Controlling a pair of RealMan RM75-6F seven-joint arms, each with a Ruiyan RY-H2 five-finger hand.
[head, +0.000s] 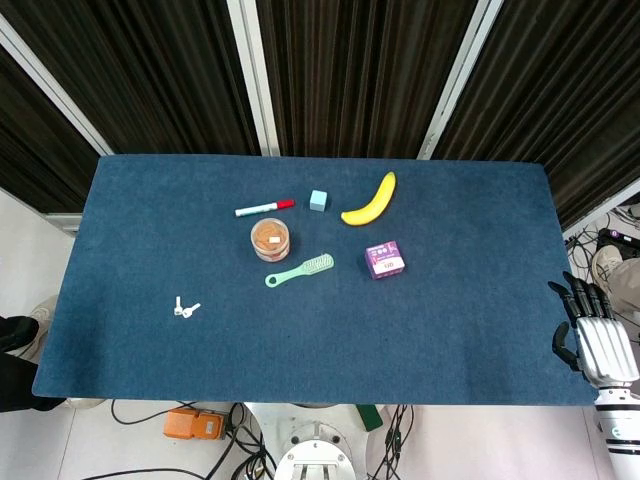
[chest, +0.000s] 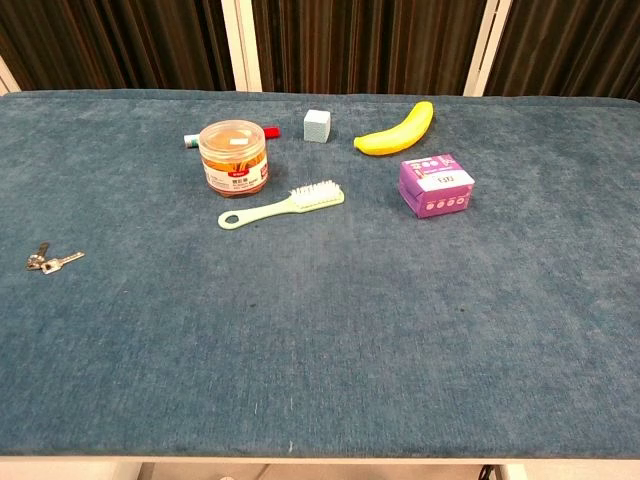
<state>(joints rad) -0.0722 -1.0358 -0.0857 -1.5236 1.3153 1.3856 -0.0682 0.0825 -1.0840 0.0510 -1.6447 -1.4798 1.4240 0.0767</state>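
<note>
My right hand (head: 590, 330) hovers at the table's right front corner in the head view, fingers partly bent, holding nothing; the chest view does not show it. My left hand is in neither view. Nearest the right hand is a purple box (head: 385, 259) (chest: 436, 184). Further off lie a banana (head: 371, 200) (chest: 396, 130), a small pale blue cube (head: 318, 200) (chest: 317, 125), a red-capped marker (head: 264, 208) (chest: 190, 139), a clear round jar with an orange lid (head: 271, 239) (chest: 233, 155), a green brush (head: 299, 269) (chest: 281, 205) and keys (head: 185, 308) (chest: 48, 261).
The blue cloth-covered table (head: 460, 330) shows in both views. Dark curtains with pale posts (head: 250, 75) stand behind its far edge. Cables and an orange box (head: 195, 424) lie on the floor in front of the table.
</note>
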